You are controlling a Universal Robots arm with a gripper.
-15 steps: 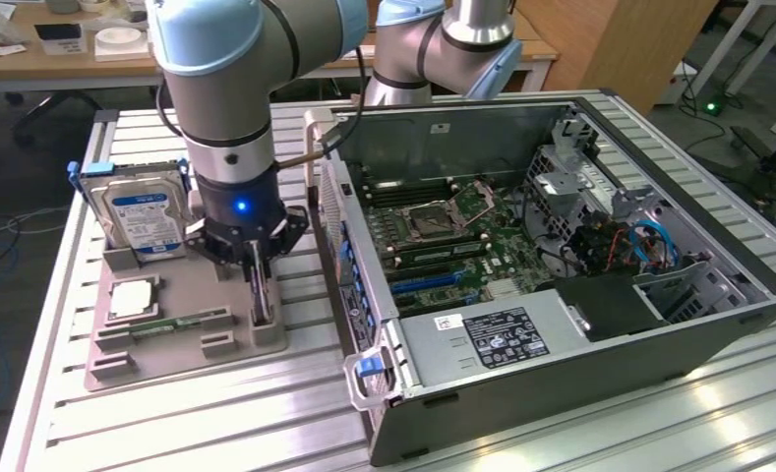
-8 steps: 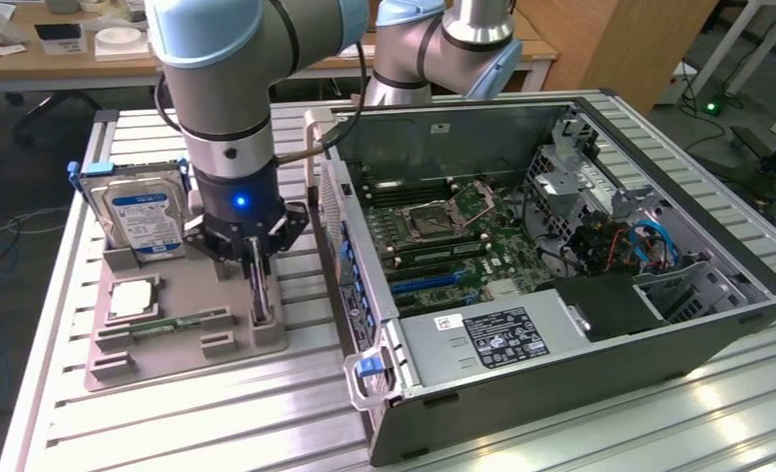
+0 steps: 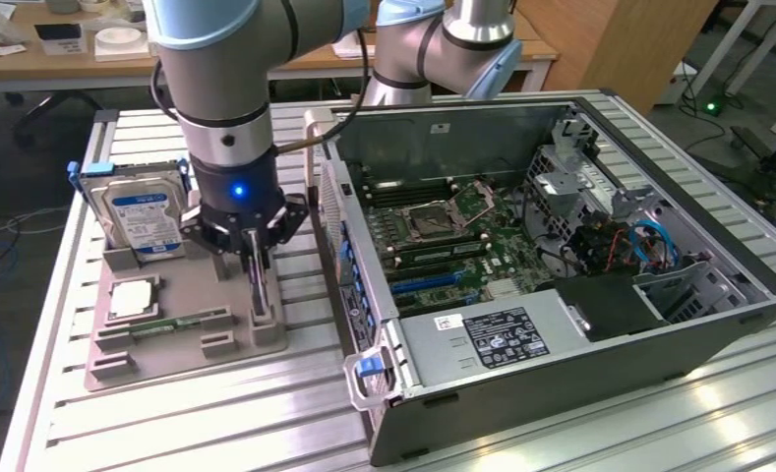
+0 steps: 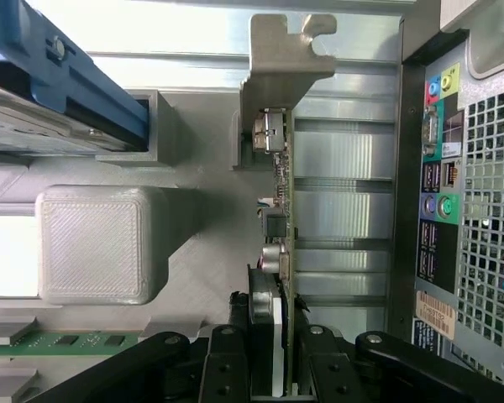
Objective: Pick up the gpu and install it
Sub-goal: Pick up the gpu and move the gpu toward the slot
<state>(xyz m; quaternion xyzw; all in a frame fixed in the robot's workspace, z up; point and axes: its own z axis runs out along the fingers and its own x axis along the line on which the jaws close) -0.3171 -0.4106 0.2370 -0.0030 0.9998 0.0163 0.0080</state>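
The gpu (image 4: 283, 168) stands on its long edge in the grey holder tray (image 3: 164, 354), on the side nearest the computer case. Its silver bracket (image 4: 273, 75) is at the end far from my gripper. In the exterior view the bracket (image 3: 313, 128) is hidden behind my gripper. My gripper (image 4: 273, 323) reaches straight down over the tray, with one black finger on each face of the card, shut on it. In the exterior view the gripper (image 3: 258, 300) sits low at the tray's front corner on the exterior view's right.
A hard drive with a blue label (image 3: 139, 216) stands upright in the tray, with a green memory stick (image 3: 164, 323) and a square chip (image 3: 132, 295) in front of it. The open computer case (image 3: 742, 295) lies on the exterior view's right, its motherboard (image 3: 441, 236) exposed. Everything rests on a slatted metal table (image 3: 230, 423).
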